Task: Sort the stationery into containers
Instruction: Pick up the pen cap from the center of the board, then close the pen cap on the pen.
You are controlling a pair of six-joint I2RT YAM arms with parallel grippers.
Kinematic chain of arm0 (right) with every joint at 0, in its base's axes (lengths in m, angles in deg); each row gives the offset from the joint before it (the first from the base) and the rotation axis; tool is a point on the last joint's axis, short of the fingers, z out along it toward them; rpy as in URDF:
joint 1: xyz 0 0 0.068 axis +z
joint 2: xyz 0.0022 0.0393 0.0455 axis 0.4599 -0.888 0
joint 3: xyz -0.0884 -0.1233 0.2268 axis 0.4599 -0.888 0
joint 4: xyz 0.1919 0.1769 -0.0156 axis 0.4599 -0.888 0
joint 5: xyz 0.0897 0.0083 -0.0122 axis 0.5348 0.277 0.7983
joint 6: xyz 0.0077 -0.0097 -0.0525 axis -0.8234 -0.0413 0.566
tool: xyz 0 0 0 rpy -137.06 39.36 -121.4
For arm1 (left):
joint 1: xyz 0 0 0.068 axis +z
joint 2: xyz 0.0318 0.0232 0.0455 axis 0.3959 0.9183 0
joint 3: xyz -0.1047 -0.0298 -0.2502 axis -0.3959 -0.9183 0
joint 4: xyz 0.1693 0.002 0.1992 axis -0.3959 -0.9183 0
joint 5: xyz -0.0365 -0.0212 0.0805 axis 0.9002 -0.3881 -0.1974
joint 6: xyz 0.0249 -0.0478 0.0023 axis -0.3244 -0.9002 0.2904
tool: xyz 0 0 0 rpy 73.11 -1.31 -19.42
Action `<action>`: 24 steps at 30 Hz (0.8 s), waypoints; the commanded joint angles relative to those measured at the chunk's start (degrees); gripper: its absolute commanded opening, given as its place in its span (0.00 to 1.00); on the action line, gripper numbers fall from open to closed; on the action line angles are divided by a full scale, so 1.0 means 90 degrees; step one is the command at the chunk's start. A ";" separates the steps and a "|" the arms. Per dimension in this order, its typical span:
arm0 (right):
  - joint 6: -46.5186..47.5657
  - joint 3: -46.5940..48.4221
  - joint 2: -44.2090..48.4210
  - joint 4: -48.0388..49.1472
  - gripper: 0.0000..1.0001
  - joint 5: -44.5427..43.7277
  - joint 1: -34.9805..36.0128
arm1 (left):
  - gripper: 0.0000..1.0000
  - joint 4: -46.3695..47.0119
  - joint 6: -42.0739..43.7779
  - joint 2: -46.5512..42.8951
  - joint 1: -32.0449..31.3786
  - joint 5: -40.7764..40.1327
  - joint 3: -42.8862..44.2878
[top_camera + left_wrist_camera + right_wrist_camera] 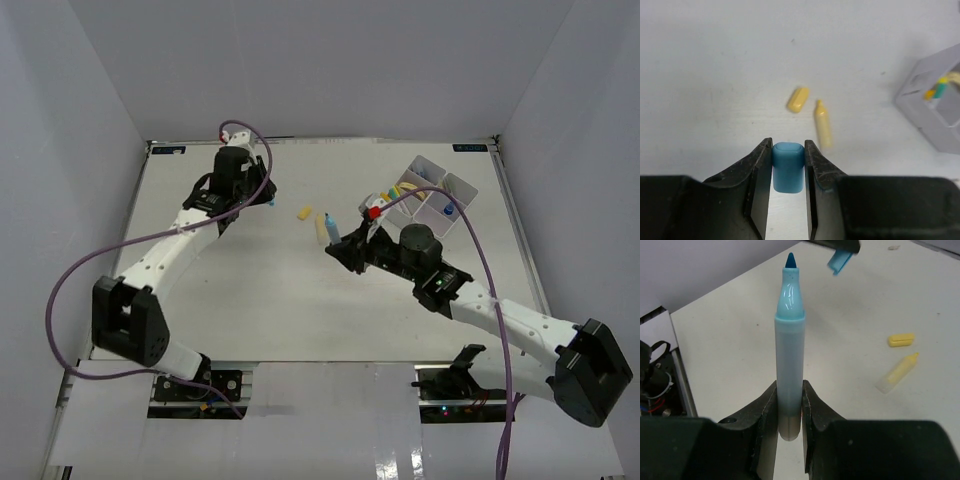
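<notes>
The left arm [170,255] reached from its base toward 1 o'clock, wrist bent over, with the left gripper [788,146] clamped on a blue cap [788,170]. The right arm [500,310] stretched toward 10 o'clock, and the right gripper [789,390] pinched a blue marker [789,355] that pointed out past its fingertips

Top view: L gripper [266,198] fingertips hidden under its own wrist, and blue cap [270,203] is just a speck there. Items in tray [428,162] too small to tell apart. L wrist view: tray [927,100] cut off by frame edge, contents blurred; yellow marker body [823,130] smeared. R wrist view: blue marker [790,340] butt end visible btwn R gripper [789,405] jaws; L gripper only a sliver at top edge.
</notes>
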 commanded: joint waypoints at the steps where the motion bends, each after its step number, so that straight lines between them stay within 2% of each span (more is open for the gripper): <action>1: -0.0326 0.0574 -0.0435 -0.0029 0.08 0.0148 0.0404 | 0.18 0.1543 0.0014 -0.1094 0.0025 0.0353 -0.0771; 2: -0.0414 0.0681 -0.0554 -0.0029 0.08 0.0080 0.0503 | 0.17 0.1797 -0.0006 -0.1570 0.0025 0.0411 -0.0986; 6: -0.0795 0.0994 -0.1150 0.0340 0.08 -0.0369 0.0913 | 0.17 0.3222 -0.0123 -0.2451 0.0016 0.0821 -0.1963; 11: -0.1108 0.1471 -0.1833 0.0509 0.08 -0.0731 0.1109 | 0.17 0.3819 -0.0308 -0.3029 0.0016 0.0968 -0.2648; 24: -0.1421 0.2634 -0.3035 0.0479 0.08 -0.1151 0.1178 | 0.18 0.4182 -0.0650 -0.3352 0.0016 0.1280 -0.2961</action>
